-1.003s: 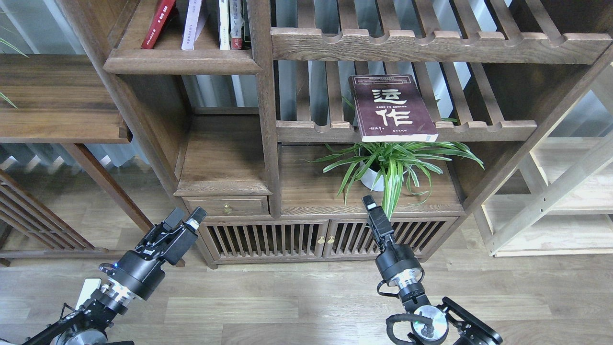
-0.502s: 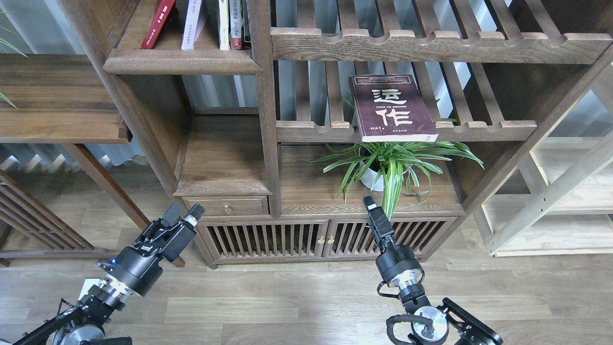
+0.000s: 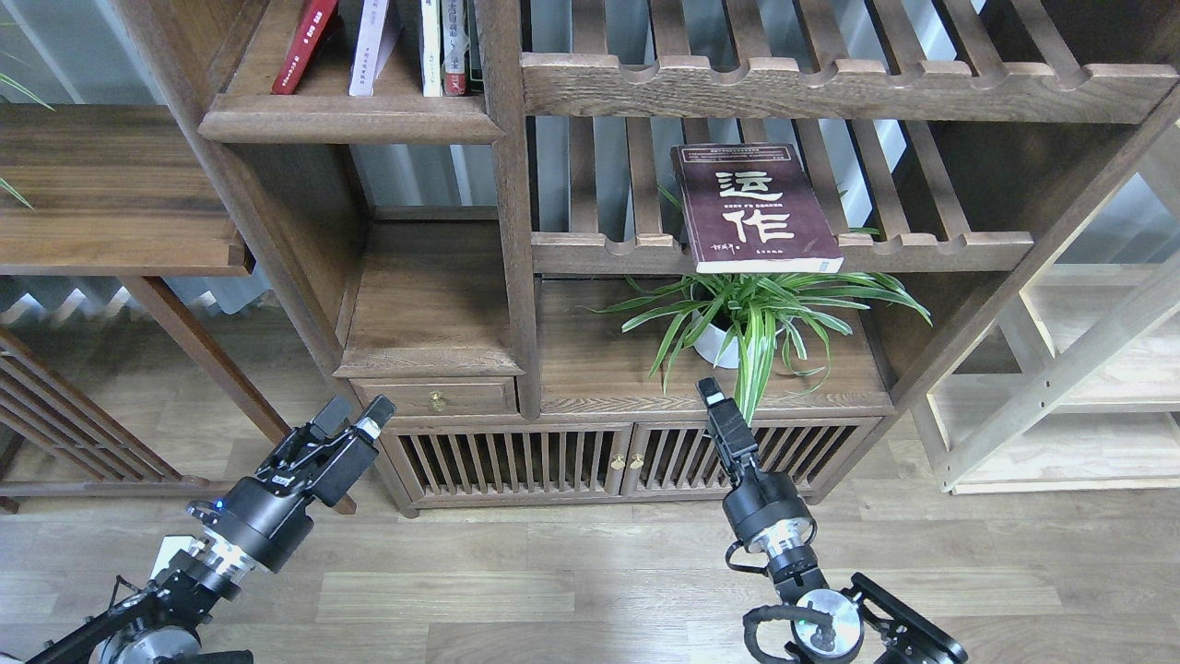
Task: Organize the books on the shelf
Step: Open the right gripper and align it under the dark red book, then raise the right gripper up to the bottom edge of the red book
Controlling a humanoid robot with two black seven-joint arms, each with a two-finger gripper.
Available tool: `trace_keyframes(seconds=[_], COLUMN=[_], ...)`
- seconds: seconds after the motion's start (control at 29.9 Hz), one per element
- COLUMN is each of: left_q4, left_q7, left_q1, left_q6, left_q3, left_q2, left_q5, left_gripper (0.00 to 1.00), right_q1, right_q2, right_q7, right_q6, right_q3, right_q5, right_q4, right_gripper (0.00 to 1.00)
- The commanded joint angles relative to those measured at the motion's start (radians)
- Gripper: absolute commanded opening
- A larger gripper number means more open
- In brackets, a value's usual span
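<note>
The large maroon book (image 3: 751, 207) with white characters lies flat on a slatted rack, its front edge hanging over the rail. The dark solid shelf (image 3: 350, 118) is at the upper left. It holds a leaning red book (image 3: 304, 46), a lavender-white book (image 3: 371, 48) and a white book (image 3: 430, 48), with their tops cut off by the frame. My left gripper (image 3: 355, 417) is low at the left, fingers apart and empty, in front of the cabinet's drawer. My right gripper (image 3: 711, 393) is seen edge-on below the plant, far under the maroon book, with nothing visibly in it.
A potted spider plant (image 3: 751, 318) stands on the cabinet top right under the maroon book. A low cabinet with slatted doors (image 3: 627, 456) is between my arms. Pale light-wood shelving (image 3: 1088, 387) stands at the right. A dark side table (image 3: 111, 194) is at the left.
My left gripper has not moved. The right arm and the books have not moved.
</note>
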Motion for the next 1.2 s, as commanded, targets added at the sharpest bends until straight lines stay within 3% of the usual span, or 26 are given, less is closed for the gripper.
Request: trace_keyframes(seconds=[0.0, 0.53, 1.17], left_q4=[0.029, 0.035, 0.033], left_q7=[0.000, 0.000, 0.000], left_q1=[0.007, 0.034, 0.070], left_q6=[0.000, 0.000, 0.000], left_q3=[-0.002, -0.002, -0.025], left_q2=[-0.004, -0.001, 0.009], left_q5=[0.000, -0.061, -0.084], left_gripper=[0.99, 0.99, 0.99], right_q1=[0.044, 0.236, 0.325], right_q2=[0.000, 0.000, 0.000], right_q7=[0.003, 0.009, 0.008], right_q6=[-0.004, -0.015, -0.027], right_q3=[0.006, 0.099, 0.121], right_q5=[0.002, 0.020, 0.037], right_q4=[-0.001, -0.112, -0.230], right_gripper=[1.00, 1.00, 1.00])
